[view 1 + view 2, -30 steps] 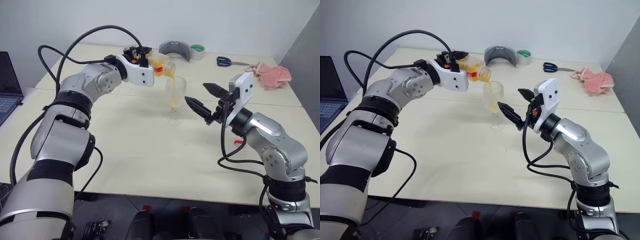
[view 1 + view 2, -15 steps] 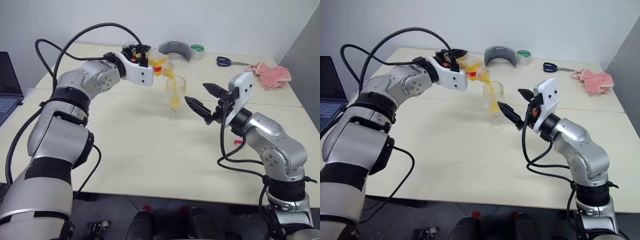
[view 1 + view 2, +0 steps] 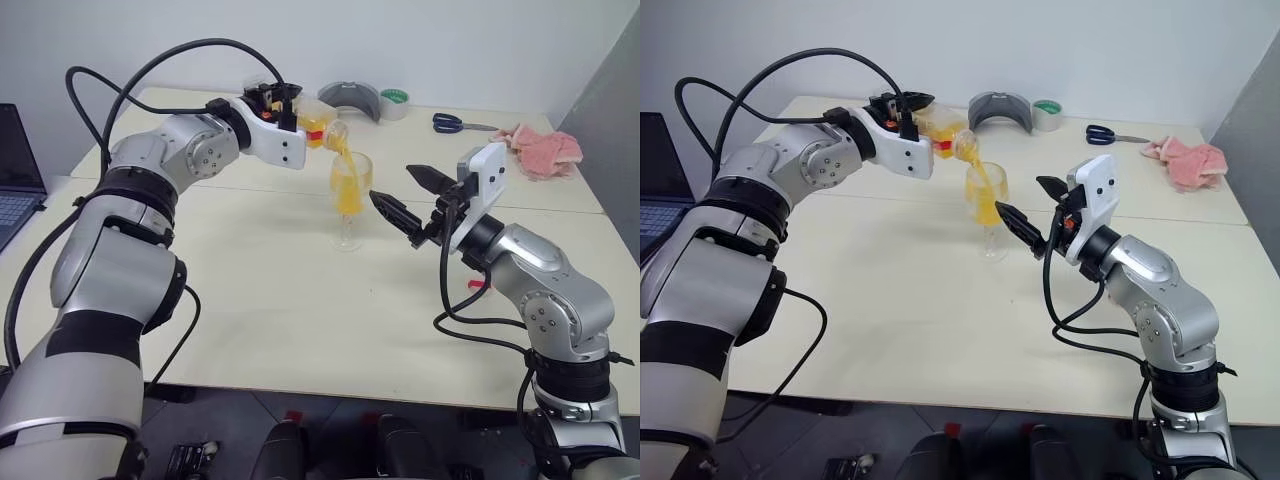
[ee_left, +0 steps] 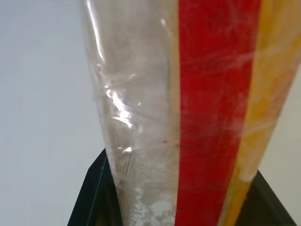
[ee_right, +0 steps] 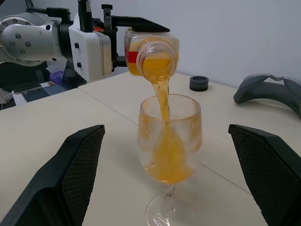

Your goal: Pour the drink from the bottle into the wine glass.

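Note:
My left gripper (image 3: 288, 108) is shut on the bottle (image 3: 318, 126), tipped mouth-down over the wine glass (image 3: 350, 200). A stream of orange drink (image 5: 163, 101) runs from the bottle's open mouth (image 5: 157, 59) into the glass bowl (image 5: 170, 141), which holds orange liquid. The glass stands upright mid-table. In the left wrist view the bottle (image 4: 197, 113) shows its red stripe between the black fingers. My right gripper (image 3: 408, 196) stands open just right of the glass, a finger on each side of it in its wrist view, touching nothing.
At the table's far edge lie a grey curved object (image 3: 350, 98), a tape roll (image 3: 394, 101), scissors (image 3: 458, 123) and a pink cloth (image 3: 544, 148). A small black cap (image 5: 199, 83) sits behind the glass. A laptop (image 3: 16, 170) stands at the left. A seam (image 3: 250, 193) crosses the tabletop.
The left wrist has rolled the bottle a little further over. The orange level in the glass has risen. The right arm has not moved.

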You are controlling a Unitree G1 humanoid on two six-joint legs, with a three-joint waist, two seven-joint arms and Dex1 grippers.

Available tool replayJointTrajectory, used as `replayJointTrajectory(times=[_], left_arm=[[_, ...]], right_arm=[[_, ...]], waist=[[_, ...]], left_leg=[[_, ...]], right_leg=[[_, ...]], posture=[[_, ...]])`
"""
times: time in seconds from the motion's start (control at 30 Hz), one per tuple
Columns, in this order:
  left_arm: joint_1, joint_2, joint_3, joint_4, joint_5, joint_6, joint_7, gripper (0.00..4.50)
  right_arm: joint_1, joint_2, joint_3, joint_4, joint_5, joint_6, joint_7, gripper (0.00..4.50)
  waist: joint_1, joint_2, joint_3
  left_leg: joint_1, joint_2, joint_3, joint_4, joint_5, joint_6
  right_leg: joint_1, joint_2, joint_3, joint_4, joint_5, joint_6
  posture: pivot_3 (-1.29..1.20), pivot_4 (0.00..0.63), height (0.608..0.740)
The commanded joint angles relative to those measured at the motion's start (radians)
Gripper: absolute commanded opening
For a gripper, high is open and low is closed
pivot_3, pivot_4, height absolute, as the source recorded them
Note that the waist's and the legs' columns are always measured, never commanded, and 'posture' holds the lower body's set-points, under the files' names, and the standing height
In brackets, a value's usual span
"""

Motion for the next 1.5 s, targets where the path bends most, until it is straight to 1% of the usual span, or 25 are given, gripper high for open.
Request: replayJointTrajectory(times=[0.03,0.43,0.63,0.8,1.03,1.2,1.27,1.37,1.43,1.5], left_arm=[[-0.044,0.015,0.002,-0.015,0.000,-0.007,0.024,1.67],[-0.045,0.008,0.019,-0.007,-0.016,0.000,0.008,1.67],[-0.011,-0.031,0.122,0.013,-0.158,0.042,-0.116,1.67],[0.005,-0.043,0.166,-0.004,-0.220,0.048,-0.169,1.67],[0.026,-0.074,0.280,-0.037,-0.380,0.065,-0.303,1.67],[0.084,-0.119,0.416,-0.110,-0.556,0.182,-0.393,1.67],[0.127,-0.133,0.465,-0.164,-0.612,0.249,-0.394,1.67],[0.238,-0.157,0.546,-0.290,-0.699,0.393,-0.359,1.67],[0.326,-0.174,0.589,-0.406,-0.743,0.491,-0.329,1.67],[0.425,-0.207,0.651,-0.534,-0.797,0.608,-0.260,1.67]], right_arm=[[-0.020,0.003,-0.013,-0.047,0.011,-0.007,-0.004,4.50],[-0.009,0.004,-0.014,-0.026,0.000,-0.030,0.011,4.50],[0.003,0.003,-0.013,-0.031,-0.001,-0.035,0.014,4.50],[-0.004,0.005,-0.008,-0.040,0.000,-0.026,0.007,4.50],[-0.019,0.005,-0.001,-0.039,0.004,-0.019,0.005,4.50],[-0.009,-0.012,-0.005,-0.055,0.016,-0.014,0.020,4.50],[0.000,-0.028,-0.006,-0.069,0.019,-0.011,0.035,4.50],[0.047,-0.083,0.000,-0.124,0.027,-0.016,0.094,4.50],[0.090,-0.119,-0.002,-0.165,0.042,-0.018,0.134,4.50],[0.148,-0.158,-0.010,-0.198,0.057,-0.025,0.180,4.50]], waist=[[0.000,0.000,0.000],[0.000,0.000,0.000],[0.000,0.000,0.000],[-0.002,0.000,0.000],[-0.001,0.000,0.000],[-0.002,0.000,0.000],[-0.003,0.001,0.000],[-0.004,0.001,-0.001],[-0.005,0.001,-0.001],[-0.003,0.001,-0.001]], left_leg=[[0.000,0.000,0.000,0.000,0.000,0.000],[0.000,0.000,0.000,0.000,0.000,0.000],[0.000,0.000,0.000,0.000,0.000,0.000],[0.000,0.000,0.000,0.000,0.000,0.000],[0.000,0.000,0.000,0.000,0.000,0.000],[0.000,0.000,0.000,0.001,0.000,0.000],[0.000,0.000,0.000,0.001,0.000,0.000],[0.001,0.001,0.000,0.001,0.000,0.000],[0.001,0.001,0.000,0.001,0.000,0.000],[0.001,0.002,0.000,0.001,0.000,0.000]], right_leg=[[0.000,0.000,0.000,0.000,0.000,0.000],[0.000,0.000,0.000,0.000,0.000,0.000],[0.000,0.000,0.000,0.000,0.000,0.000],[0.000,0.000,0.000,0.001,0.000,0.000],[0.000,0.000,0.000,0.001,0.000,0.000],[0.000,0.000,0.000,0.001,0.000,0.000],[0.000,0.000,0.000,0.001,0.000,0.000],[0.000,0.000,0.000,0.002,0.000,0.000],[0.000,0.000,0.000,0.002,0.000,0.000],[0.000,0.000,0.000,0.002,0.000,0.000]], posture=[[0.00,0.150,0.740],[0.00,0.150,0.740],[0.00,0.150,0.740],[0.00,0.150,0.740],[0.00,0.150,0.740],[0.00,0.150,0.740],[0.00,0.150,0.740],[0.00,0.150,0.740],[0.00,0.150,0.740],[0.00,0.150,0.740]])
